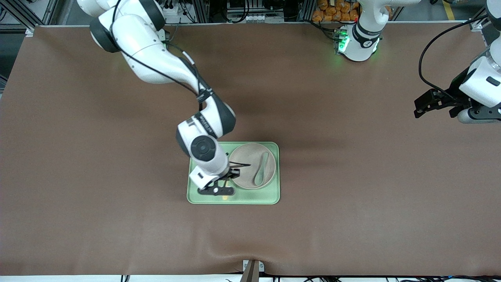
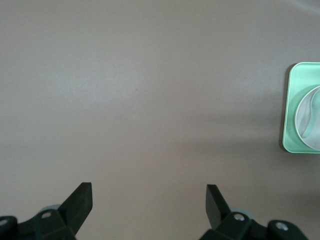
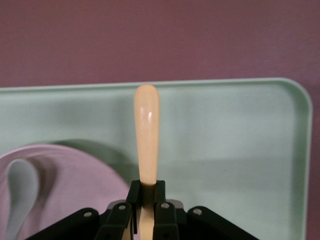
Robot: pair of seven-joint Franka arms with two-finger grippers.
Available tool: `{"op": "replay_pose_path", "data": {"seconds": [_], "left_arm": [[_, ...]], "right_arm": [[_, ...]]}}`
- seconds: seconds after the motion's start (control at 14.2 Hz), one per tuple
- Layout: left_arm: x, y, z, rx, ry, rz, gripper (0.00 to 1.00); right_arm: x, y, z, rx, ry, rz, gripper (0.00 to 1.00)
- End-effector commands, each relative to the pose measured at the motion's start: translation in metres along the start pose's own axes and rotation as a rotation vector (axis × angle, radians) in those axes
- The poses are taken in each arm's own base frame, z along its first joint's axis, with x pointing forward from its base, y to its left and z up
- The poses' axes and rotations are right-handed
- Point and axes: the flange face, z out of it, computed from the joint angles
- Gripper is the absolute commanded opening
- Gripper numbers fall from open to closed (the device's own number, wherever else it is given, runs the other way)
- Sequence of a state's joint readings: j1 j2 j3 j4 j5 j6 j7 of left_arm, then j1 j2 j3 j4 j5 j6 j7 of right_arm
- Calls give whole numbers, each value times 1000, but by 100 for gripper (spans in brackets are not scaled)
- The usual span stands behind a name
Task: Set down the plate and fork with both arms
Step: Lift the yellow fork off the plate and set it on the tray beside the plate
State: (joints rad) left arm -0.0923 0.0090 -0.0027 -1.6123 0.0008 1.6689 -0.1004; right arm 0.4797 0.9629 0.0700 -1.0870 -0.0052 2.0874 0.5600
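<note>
So I'm looking down at my bench [image 1: 98,196] from the front cam: one big brown mat covers it edge to edge, with a small ripple at the 6 o'clock edge near a bracket [image 1: 252,270]. Along the top of the view there's aluminium framing, cables and some orange stuff [image 1: 334,9] on a rack.

Going across from the right arm's end: the right arm [image 1: 156,66] reaches down over the light-green tray [image 1: 235,199] sitting about mid-bench. Its end effector [image 1: 223,188] is low over the tray's bare strip, at roughly 8 o'clock from the plate, and it's clenched on the fork [image 3: 146,135]. In the right wrist view the pale-yellow handle sticks straight out from between the fingers [image 3: 161,192] over the tray floor; I can't tell whether it's touching the tray.

The plate [image 1: 246,156] lies in the tray, on the side toward the left arm's end. A grey-green spoon [image 1: 261,169] is lying in it.

Further over, the left arm's base [image 1: 358,43] glows green. The left end effector [image 1: 420,105] waits in the air over bare mat near the left arm's end of the bench, released, fingers [image 2: 80,200] wide apart with nothing between them. The left wrist view just catches the tray corner.
</note>
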Motion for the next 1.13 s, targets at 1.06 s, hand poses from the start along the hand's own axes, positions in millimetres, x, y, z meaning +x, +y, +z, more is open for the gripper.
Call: {"op": "replay_pose_path", "data": {"seconds": [1.06], "left_arm": [[1,3,-1,19,-1,3,100]], "right_arm": [[-31,61,32,110,-54,-24,6]]}}
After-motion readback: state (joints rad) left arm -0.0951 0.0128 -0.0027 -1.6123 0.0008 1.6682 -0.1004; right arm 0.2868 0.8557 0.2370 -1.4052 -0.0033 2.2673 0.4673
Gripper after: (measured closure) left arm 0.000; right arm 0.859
